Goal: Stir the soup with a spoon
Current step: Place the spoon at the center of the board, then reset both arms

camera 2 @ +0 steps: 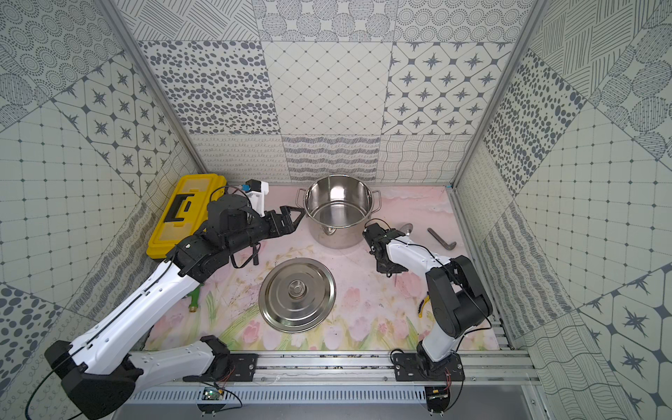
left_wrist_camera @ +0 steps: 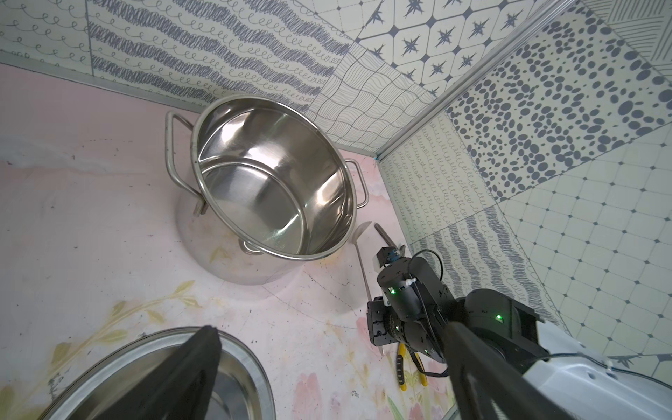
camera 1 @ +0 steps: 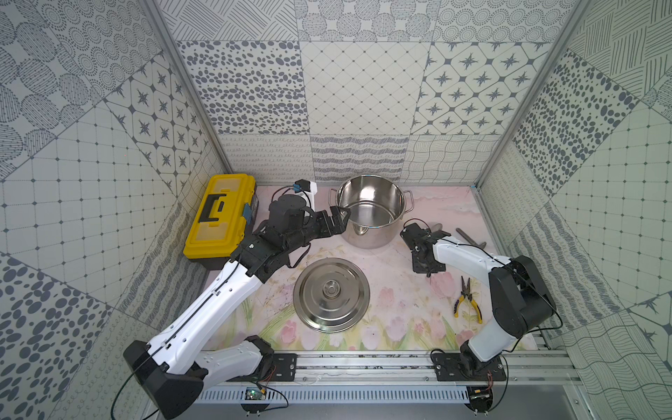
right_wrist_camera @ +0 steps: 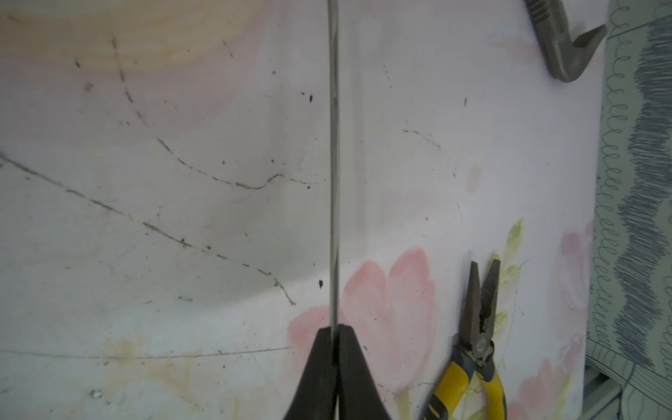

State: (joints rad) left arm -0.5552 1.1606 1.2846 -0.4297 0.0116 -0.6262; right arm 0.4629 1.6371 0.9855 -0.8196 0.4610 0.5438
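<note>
**Right fingers pinched on the ladle handle beside the stockpot; left fingers spread wide**

In both top views the left gripper point(camera 1: 342, 217) hovers at the near-left rim of the stockpot point(camera 1: 367, 196). Its fingers are spread wide with nothing between them; whether a tip touches the rim I cannot tell. The right gripper point(camera 1: 428, 267) points down at the surface to the pot's right, its fingertips hidden under its own body. The rounded end of the ladle point(camera 2: 407, 228) shows just beyond it, between the pot and a bent metal bar point(camera 2: 442, 239). The lid point(camera 1: 331, 294) lies flat in front of the pot. A yellow toolbox point(camera 1: 218, 214) sits by the left wall, and pliers point(camera 1: 467, 300) lie near the right arm.

From the left wrist, its two dark fingers point(left_wrist_camera: 196, 367) stand well apart and hold nothing. The stockpot is upright, its inside bare shiny steel. The ladle point(left_wrist_camera: 364, 269) lies outside it, just beside its wall, with the handle running into the right gripper.

From the right wrist, the black fingers point(right_wrist_camera: 320, 363) are drawn almost together, pinching the thin steel handle edge-on between their tips. Whether the ladle rests on the surface or is raised I cannot tell.

The surface is a pink mat point(right_wrist_camera: 182, 218) printed with tulips and scuffed with dark arcs. The walls point(camera 1: 363, 91) are grey-and-white patterned panels. An aluminium rail point(camera 1: 363, 358) at the front carries both arm bases.
</note>
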